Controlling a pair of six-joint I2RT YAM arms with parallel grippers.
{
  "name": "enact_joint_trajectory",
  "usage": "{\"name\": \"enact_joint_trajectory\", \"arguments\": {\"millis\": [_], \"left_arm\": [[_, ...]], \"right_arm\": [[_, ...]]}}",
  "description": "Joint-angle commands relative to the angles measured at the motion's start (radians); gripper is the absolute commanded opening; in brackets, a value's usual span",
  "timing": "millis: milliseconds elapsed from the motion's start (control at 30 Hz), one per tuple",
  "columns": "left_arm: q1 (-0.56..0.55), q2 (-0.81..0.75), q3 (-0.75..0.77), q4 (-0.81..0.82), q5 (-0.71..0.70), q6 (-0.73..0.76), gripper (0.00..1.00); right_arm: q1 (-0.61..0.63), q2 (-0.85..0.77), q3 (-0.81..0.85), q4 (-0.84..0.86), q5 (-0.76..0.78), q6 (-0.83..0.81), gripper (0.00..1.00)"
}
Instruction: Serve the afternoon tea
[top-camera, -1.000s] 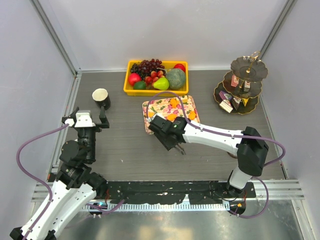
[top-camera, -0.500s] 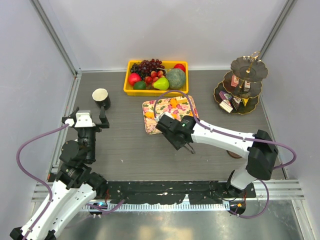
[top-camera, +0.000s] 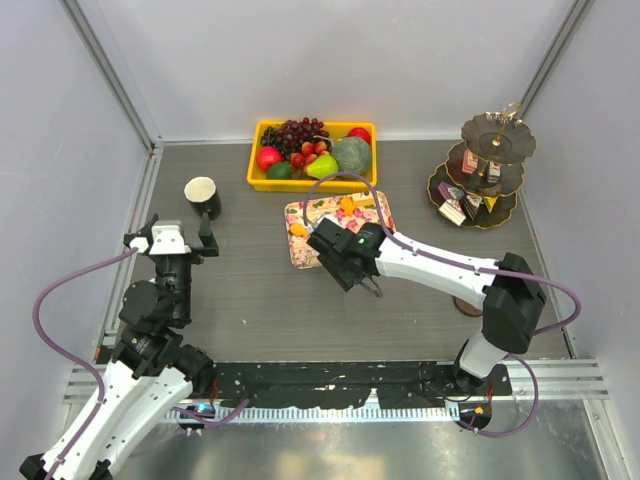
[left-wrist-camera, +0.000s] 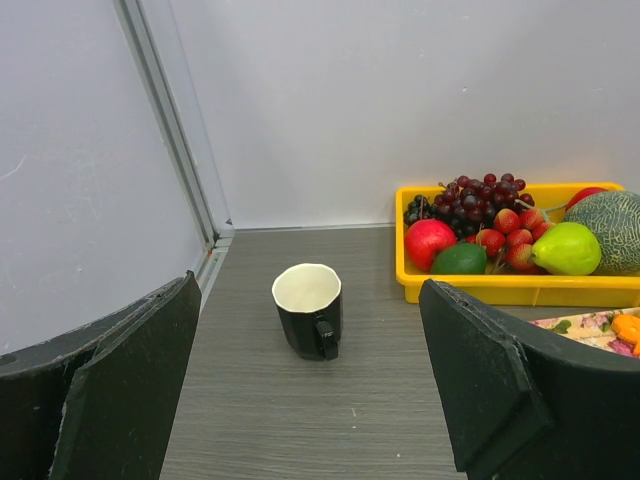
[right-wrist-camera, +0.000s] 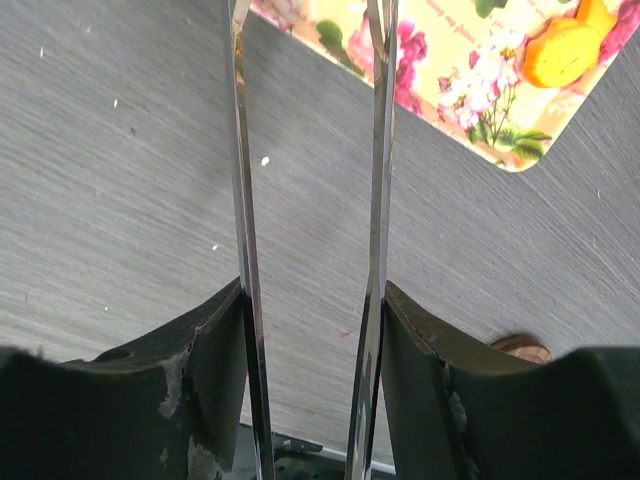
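Yellow fruit bin (top-camera: 256, 166), floral tray (top-camera: 298, 249)

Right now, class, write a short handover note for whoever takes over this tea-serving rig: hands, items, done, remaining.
Left hand open, empty, facing the black cup, which stands upright.
Right hand holds metal tongs, blades apart, nothing between them, tips at the floral tray edge.
Done: cake pieces sit on the three-tier stand, lower tiers.
To do: orange pastries lie on the tray; cup not yet moved.

White-and-black arms (top-camera: 432, 266), looping purple cables (top-camera: 80, 267)
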Motion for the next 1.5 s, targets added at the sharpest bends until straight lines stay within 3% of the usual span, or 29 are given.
{"name": "enact_joint_trajectory", "arguments": {"millis": [0, 300, 533, 733, 1033, 1267, 1467], "left_arm": [[-0.004, -0.001, 0.019, 0.023, 0.001, -0.007, 0.99], [-0.004, -0.004, 0.016, 0.024, -0.002, -0.004, 0.99], [-0.002, -0.004, 0.017, 0.026, -0.001, -0.004, 0.99], [-0.004, -0.002, 0.017, 0.026, 0.001, -0.005, 0.99], [-0.004, -0.001, 0.017, 0.024, 0.002, -0.007, 0.99], [-0.004, -0.005, 0.016, 0.026, -0.004, -0.005, 0.99], [-0.004, -0.009, 0.014, 0.027, -0.005, -0.002, 0.99]], "right_arm": [[-0.028, 0.038, 0.061, 0.079, 0.01, -0.016, 0.55], [-0.052, 0.094, 0.088, 0.1, -0.012, -0.044, 0.5], [-0.068, -0.001, 0.09, 0.028, -0.041, -0.066, 0.29], [-0.129, -0.155, 0.093, -0.067, -0.007, -0.07, 0.29], [-0.396, -0.353, 0.124, -0.191, 0.082, -0.108, 0.31], [-0.598, -0.353, 0.182, -0.226, 0.197, -0.179, 0.31], [-0.683, -0.31, 0.202, -0.197, 0.234, -0.231, 0.3]]}}
